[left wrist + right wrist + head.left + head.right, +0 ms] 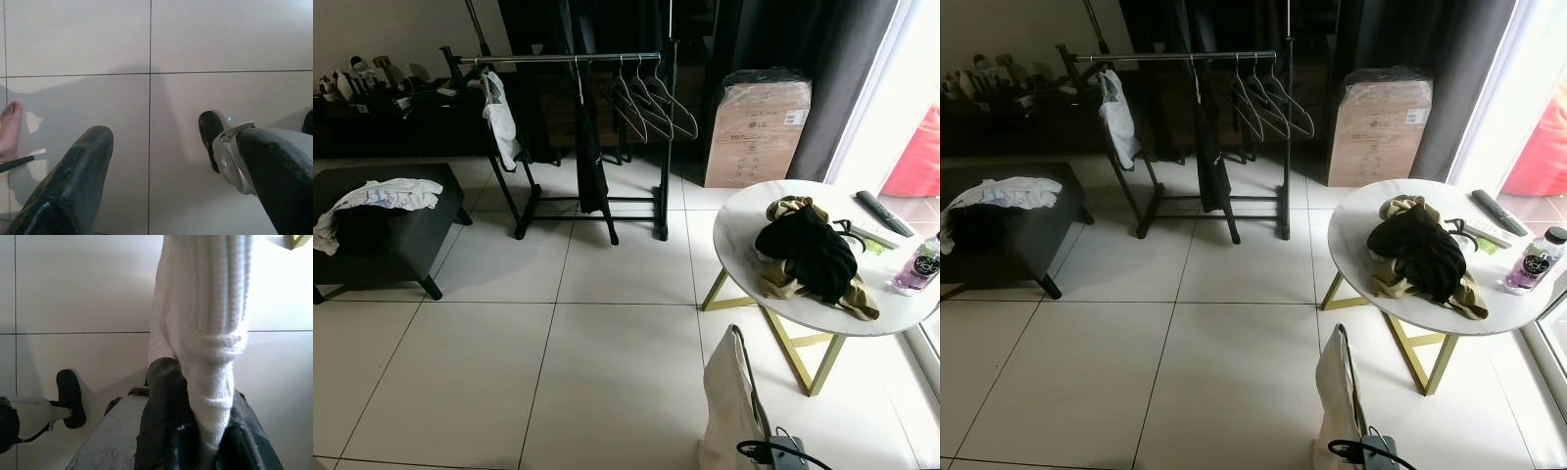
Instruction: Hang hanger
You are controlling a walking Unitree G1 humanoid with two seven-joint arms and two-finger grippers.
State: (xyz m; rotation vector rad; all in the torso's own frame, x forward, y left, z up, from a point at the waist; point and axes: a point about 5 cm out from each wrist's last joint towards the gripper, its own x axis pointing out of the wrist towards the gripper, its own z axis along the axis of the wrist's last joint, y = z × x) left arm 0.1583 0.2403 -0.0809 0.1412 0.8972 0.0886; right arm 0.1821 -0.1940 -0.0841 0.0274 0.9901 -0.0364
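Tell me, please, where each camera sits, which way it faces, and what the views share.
Eye views: on the head, facing forward and down at the rack, table and white garment held low.
Left wrist: along the open left pincer, at floor tiles.
Right wrist: along the right pincer, shut on the garment.
Shared: tiles.

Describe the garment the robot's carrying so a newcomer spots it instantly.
Start at the round white table on gold legs. On its near side, low in the head view, hangs a white ribbed garment on a hanger, pinched in the right claw. Unlike the table's dark pile, it's pale and off the floor.
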